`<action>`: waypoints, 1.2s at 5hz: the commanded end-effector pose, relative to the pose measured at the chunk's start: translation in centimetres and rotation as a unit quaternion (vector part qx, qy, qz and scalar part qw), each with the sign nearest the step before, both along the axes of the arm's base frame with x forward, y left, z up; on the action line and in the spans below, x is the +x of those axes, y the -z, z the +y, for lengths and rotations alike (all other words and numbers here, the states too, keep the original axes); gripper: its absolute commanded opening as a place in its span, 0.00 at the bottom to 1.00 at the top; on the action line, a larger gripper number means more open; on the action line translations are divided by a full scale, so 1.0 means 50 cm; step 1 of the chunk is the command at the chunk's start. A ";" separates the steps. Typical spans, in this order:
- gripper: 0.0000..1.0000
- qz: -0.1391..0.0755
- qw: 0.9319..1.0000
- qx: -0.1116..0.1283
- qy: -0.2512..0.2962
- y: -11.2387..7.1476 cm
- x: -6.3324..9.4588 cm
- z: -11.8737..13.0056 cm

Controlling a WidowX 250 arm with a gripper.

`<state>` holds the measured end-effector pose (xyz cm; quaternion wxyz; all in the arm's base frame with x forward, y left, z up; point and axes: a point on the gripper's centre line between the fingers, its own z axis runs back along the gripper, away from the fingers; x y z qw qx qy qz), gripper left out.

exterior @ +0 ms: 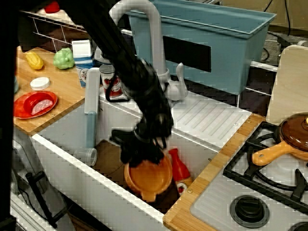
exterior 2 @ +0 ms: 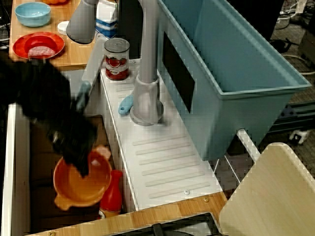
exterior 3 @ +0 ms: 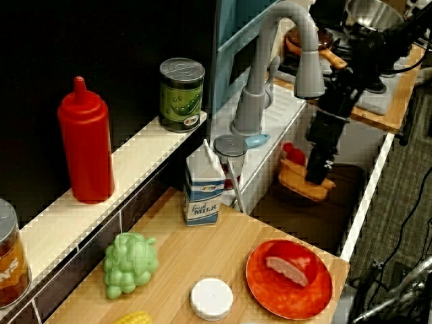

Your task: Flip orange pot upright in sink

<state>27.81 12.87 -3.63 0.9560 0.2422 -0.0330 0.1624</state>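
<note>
The orange pot [exterior: 150, 177] sits low in the sink [exterior: 60, 132], its opening facing up and tipped slightly toward the front wall. From above, its hollow inside [exterior 2: 78, 182] shows, with a small handle at the near rim. My black gripper [exterior: 140, 150] reaches down onto the pot's back rim; one finger [exterior 2: 82, 166] is inside the bowl. The jaws look pinched on that rim. In the side view the gripper [exterior 3: 317, 172] covers part of the pot [exterior 3: 298, 182].
A red ketchup bottle [exterior: 181, 169] lies against the pot's right side. A grey tube [exterior: 90, 120] leans in the sink's left corner. The grey faucet [exterior: 154, 38] arches just behind my arm. A blue-grey tub [exterior: 216, 43], a can [exterior 2: 117, 59] and a stove with a brown pan [exterior: 298, 137] surround the basin.
</note>
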 end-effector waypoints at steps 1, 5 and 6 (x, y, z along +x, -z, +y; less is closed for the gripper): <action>0.00 0.026 0.998 -0.048 -0.036 -0.092 0.031 0.070; 1.00 0.154 0.979 -0.133 0.021 -0.063 0.003 0.045; 1.00 0.154 0.979 -0.133 0.021 -0.063 0.003 0.045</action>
